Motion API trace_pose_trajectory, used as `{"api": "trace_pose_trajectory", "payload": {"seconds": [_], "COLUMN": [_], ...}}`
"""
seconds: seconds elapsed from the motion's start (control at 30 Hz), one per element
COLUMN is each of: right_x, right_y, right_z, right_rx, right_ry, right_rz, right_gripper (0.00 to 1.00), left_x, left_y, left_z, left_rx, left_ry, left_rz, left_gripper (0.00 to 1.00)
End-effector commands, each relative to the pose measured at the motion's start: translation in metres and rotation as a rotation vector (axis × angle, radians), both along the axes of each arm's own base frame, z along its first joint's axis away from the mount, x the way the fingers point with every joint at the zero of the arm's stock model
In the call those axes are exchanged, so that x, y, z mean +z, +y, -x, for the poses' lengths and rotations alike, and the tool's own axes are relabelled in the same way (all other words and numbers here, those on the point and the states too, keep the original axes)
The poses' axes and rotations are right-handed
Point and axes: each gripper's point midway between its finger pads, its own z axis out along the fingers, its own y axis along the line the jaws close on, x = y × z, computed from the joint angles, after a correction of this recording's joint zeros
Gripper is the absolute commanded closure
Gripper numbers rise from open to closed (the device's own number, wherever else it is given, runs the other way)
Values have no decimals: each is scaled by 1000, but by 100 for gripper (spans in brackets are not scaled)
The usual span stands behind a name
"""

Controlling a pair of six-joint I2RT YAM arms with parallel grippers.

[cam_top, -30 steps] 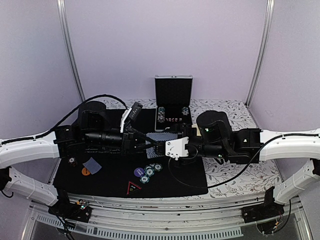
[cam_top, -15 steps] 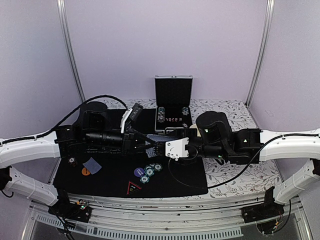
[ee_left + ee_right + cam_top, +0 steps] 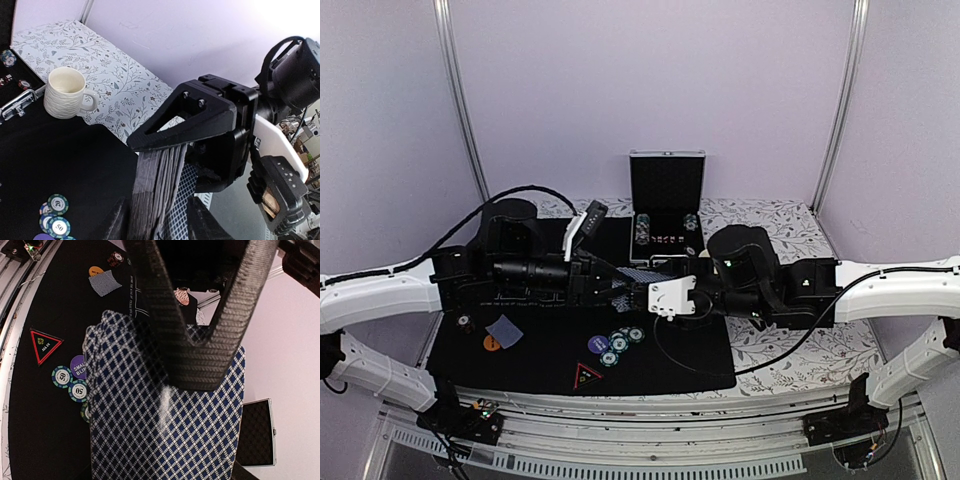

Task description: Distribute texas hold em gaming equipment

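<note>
A deck of blue-diamond-backed playing cards (image 3: pixel 647 273) hangs above the black mat between both grippers. My right gripper (image 3: pixel 162 471) is shut across the deck (image 3: pixel 150 430), whose back fills that view. My left gripper (image 3: pixel 157 222) stands open around the deck's edge (image 3: pixel 152 185), with a loose card leaning towards its right finger. Green-and-white poker chips (image 3: pixel 620 343) lie beside a purple button (image 3: pixel 598 344). At the mat's left are an orange button (image 3: pixel 491 342), a dealt card (image 3: pixel 504 329) and a dark button (image 3: pixel 464 322).
An open aluminium case (image 3: pixel 667 190) with chips and dice stands at the back. A cream mug (image 3: pixel 65 92) sits on the leaf-patterned cloth beside the black mat (image 3: pixel 550 365). A red triangular marker (image 3: pixel 587 376) lies near the mat's front edge.
My right gripper closed on the deck, then my left gripper's jaws opened from it. Both grippers stay together over the mat's middle, shifted slightly left.
</note>
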Motion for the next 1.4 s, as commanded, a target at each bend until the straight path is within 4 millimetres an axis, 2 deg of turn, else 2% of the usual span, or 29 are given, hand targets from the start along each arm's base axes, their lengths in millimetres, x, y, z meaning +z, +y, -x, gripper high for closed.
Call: {"api": "trace_pose_trajectory", "payload": {"seconds": [0.0, 0.23, 0.43, 0.5, 0.7, 1.0, 1.2, 1.37], "right_x": [14, 17, 17, 16, 14, 12, 15, 16], "right_y": [3, 2, 6, 6, 0, -3, -4, -5], "right_z": [-6, -6, -6, -6, -7, -8, -7, -7], "right_rx": [-32, -36, -27, -28, -42, -53, -54, -57], "right_ry": [-18, -21, -23, -22, -26, -23, -29, -29], "right_rz": [-44, -56, -54, -52, -50, -50, -56, -58], "right_gripper": [46, 46, 46, 46, 46, 45, 45, 45], "left_x": [7, -4, -10, -11, -15, -12, -9, 1], "left_y": [-1, 4, -6, -10, -2, 13, 12, 13], "left_z": [-4, -8, -14, -16, -21, -20, -14, -8], "left_rx": [26, 54, 51, 47, 89, 125, 92, 72], "left_ry": [-26, -22, -14, -16, -28, -51, -44, -48], "left_rz": [-17, -75, -108, -119, -167, -189, -173, -144], "left_gripper": [60, 61, 45, 43, 55, 57, 49, 42]}}
